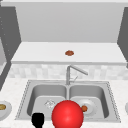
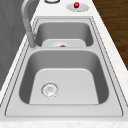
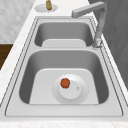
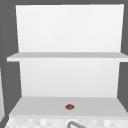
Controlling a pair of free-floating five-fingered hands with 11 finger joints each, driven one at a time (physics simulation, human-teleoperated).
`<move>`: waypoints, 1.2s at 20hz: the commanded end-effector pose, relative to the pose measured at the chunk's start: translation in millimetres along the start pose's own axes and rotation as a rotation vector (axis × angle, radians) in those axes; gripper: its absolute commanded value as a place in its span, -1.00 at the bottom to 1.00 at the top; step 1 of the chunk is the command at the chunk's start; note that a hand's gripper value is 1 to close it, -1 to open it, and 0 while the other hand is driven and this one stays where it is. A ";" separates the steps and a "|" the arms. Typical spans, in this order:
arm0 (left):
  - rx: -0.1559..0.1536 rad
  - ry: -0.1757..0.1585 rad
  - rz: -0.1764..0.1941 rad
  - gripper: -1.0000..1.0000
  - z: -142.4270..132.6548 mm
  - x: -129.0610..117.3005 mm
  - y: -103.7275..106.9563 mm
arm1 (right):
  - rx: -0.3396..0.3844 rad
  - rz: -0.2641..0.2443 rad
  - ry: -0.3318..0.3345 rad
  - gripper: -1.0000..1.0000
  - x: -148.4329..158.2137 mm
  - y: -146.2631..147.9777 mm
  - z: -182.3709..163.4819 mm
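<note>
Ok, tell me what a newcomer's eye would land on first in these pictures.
First the big red ball, low in the front view before the sink, with the black left hand just left of it. Next a small orange thing on the plate in the right basin. Then a brown thing alone on the lower shelf above the tap.

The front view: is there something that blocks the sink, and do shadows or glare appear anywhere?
Front view: a large red ball covers the sink's front rim, beside the left hand. Right side view: even light, with no glare on the plate. Upper view: soft shading under the shelf.
</note>
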 end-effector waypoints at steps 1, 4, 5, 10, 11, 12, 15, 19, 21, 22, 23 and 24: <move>0.000 0.000 0.000 0.00 0.0 0.0 0.0 | 0.003 0.004 0.049 1.00 -21.7 9.7 2.2; 0.000 0.000 0.000 0.00 0.0 0.0 0.0 | 0.007 0.004 0.064 1.00 -36.1 18.6 2.5; 0.000 0.000 0.000 0.00 0.0 0.0 0.0 | 0.012 0.004 0.066 1.00 -40.3 21.8 2.2; 0.000 0.000 0.000 0.00 0.0 0.0 0.0 | 0.036 0.010 0.117 1.00 -51.1 18.0 -14.5; 0.000 0.000 0.000 0.00 0.0 0.0 0.0 | 0.042 0.008 0.127 1.00 -54.9 16.9 -17.2; 0.000 0.000 0.000 0.00 0.0 0.0 0.0 | 0.055 -0.002 0.132 1.00 -54.7 16.0 -23.0; 0.000 0.000 0.000 0.00 0.0 0.0 0.0 | 0.095 -0.039 0.163 1.00 -56.3 18.0 -30.9; 0.000 0.000 0.000 0.00 0.0 0.0 0.0 | 0.104 -0.061 0.211 1.00 -53.2 19.3 -40.9; 0.000 0.000 0.000 0.00 0.0 0.0 0.0 | 0.106 -0.065 0.222 1.00 -52.2 19.5 -47.7; 0.000 0.000 0.000 0.00 0.0 0.0 0.0 | 0.108 -0.068 0.226 1.00 -51.3 19.5 -50.7; 0.000 0.000 0.000 0.00 0.0 0.0 0.0 | 0.111 -0.068 0.228 1.00 -52.0 21.8 -53.0; 0.000 0.000 0.000 0.00 0.0 0.0 0.0 | 0.114 -0.071 0.231 1.00 -52.2 24.9 -53.2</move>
